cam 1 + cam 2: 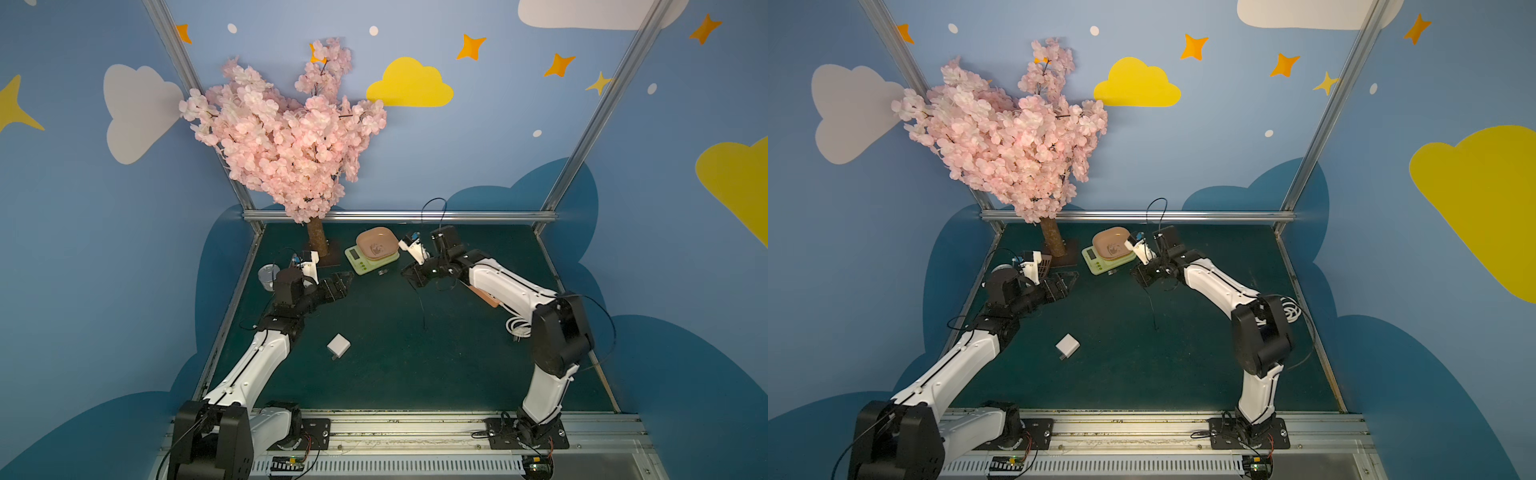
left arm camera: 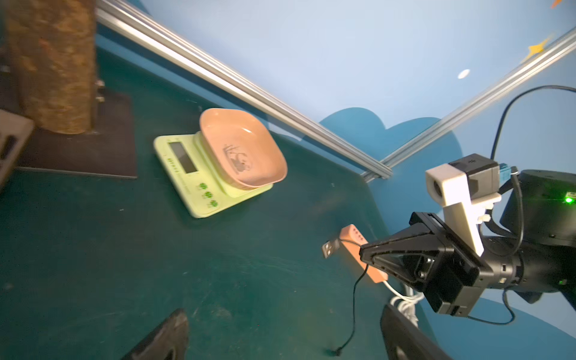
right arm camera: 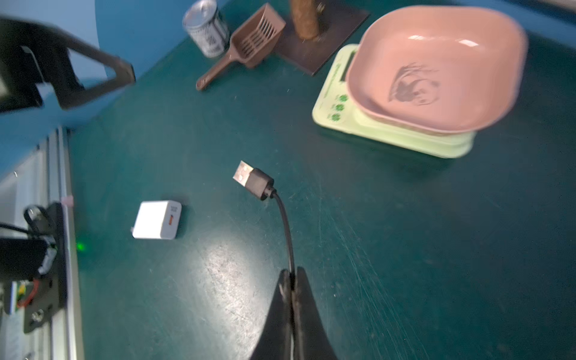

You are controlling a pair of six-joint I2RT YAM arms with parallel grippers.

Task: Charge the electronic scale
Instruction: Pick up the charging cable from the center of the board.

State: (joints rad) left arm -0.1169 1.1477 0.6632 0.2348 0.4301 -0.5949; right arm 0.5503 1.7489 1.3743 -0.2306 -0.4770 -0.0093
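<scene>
1. Right wrist view is showing you the right jaws pressing fully together on the black cable (image 3: pixel 288 237). They are gripping it a little way behind the USB plug (image 3: pixel 252 179), which is sticking out free beyond the tips.
2. You are probably benefiting from that grip. The short free length is keeping the plug from flopping, and its metal end is staying clear for insertion.
3. Your target, the electronic scale (image 3: pixel 327 106), is sitting on the surface (image 3: pixel 405 249) beyond the right jaws' tips and off to one side. It is well apart from the plug and is carrying the pink dish (image 3: pixel 436 68). In both top views it is lying between the two pairs of jaws, but farther from the robot's base.
4. Your left jaws are standing wide open and holding nothing, hovering near the scale's other side. I am judging that they are waiting to steady something or to fetch the white charger (image 3: pixel 157 219).
5. That charger is lying behind the left jaws, toward the base, with its orange port facing the right wrist camera.
6. Behind the right jaws, the cable's far end (image 2: pixel 336 352) is trailing down to the surface, and the power strip (image 2: pixel 352 235) is lying just beside them. No view is showing you the scale's socket, so you are needing to find it first.
</scene>
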